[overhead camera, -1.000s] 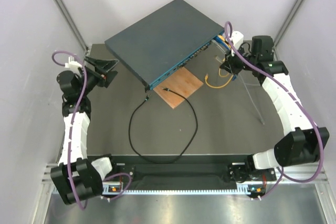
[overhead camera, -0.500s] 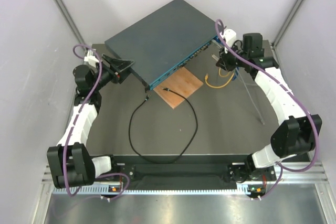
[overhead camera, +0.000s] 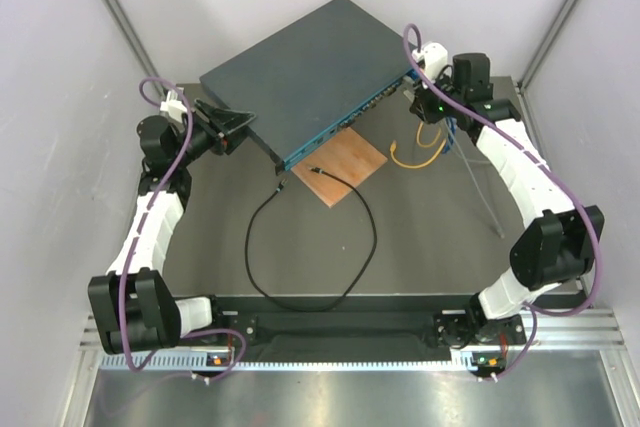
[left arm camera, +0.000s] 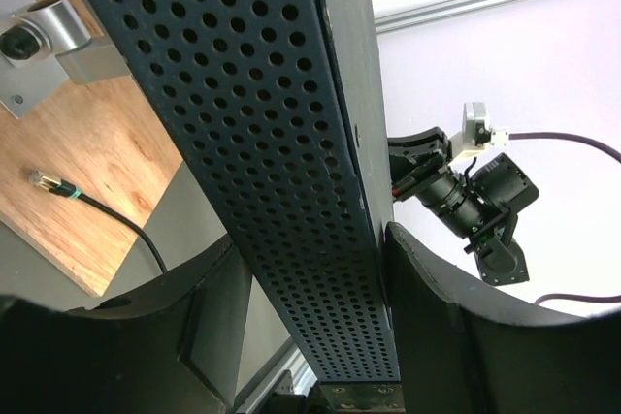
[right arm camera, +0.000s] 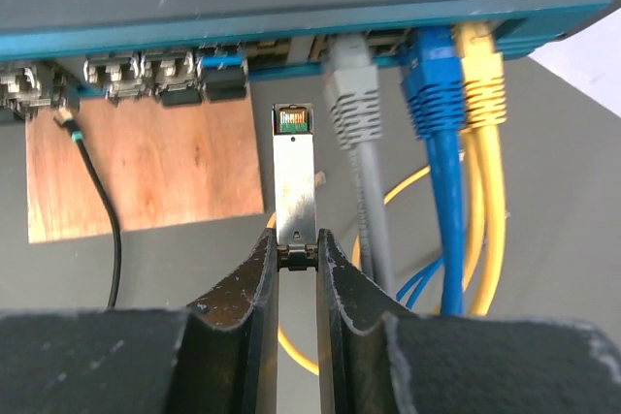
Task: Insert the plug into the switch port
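Observation:
The switch (overhead camera: 310, 72) is a flat dark blue-grey box with a teal front face (overhead camera: 345, 127). Its row of ports (right arm camera: 146, 75) shows in the right wrist view. The plug (overhead camera: 316, 170) on the thin black cable lies loose on the brown board (overhead camera: 345, 162), also seen as the plug (left arm camera: 37, 178) and the plug (right arm camera: 63, 118); no gripper holds it. My left gripper (overhead camera: 235, 125) grips the switch's perforated side wall (left arm camera: 291, 191) with both fingers. My right gripper (right arm camera: 296, 244) is shut on a small silver stick (right arm camera: 294, 181) pointing at the front face.
Grey (right arm camera: 349, 94), blue (right arm camera: 434, 94) and yellow (right arm camera: 482, 84) cables are plugged in at the right of the front face and loop on the table (overhead camera: 415, 157). A metal cylinder mount (left arm camera: 49, 31) sits on the board. A thin rod (overhead camera: 480, 187) slants at right.
My left arm swung in to the switch's left corner and its jaws narrowed around the side wall. My right arm carried the silver stick leftward, closer to the front face.

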Controlling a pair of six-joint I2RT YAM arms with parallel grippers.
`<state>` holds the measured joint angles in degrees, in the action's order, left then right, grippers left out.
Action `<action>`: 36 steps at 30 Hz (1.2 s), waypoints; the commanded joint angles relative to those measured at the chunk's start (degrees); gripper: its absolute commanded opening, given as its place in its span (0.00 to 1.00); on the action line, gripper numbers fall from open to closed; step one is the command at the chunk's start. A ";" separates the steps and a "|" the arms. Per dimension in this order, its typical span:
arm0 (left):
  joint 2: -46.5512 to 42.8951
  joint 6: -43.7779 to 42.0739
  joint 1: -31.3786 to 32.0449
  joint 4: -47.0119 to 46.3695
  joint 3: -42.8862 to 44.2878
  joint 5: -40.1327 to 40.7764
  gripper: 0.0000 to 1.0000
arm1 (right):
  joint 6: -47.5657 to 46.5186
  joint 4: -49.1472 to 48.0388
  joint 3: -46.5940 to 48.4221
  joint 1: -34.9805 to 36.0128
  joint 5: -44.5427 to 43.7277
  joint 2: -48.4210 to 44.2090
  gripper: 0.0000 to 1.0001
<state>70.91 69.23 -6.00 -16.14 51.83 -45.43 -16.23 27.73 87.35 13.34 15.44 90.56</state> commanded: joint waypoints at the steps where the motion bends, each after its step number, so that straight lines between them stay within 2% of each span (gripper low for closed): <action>1: 1.77 -5.51 0.55 -2.23 3.54 4.30 0.00 | 2.08 -3.73 3.09 0.89 -1.38 -0.12 0.00; 36: 2.12 -5.86 0.55 -2.49 3.01 3.86 0.00 | -0.29 -0.92 8.98 3.00 1.35 5.23 0.00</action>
<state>71.53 68.79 -6.26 -15.00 52.73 -46.44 -15.79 30.44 92.82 14.96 14.81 94.65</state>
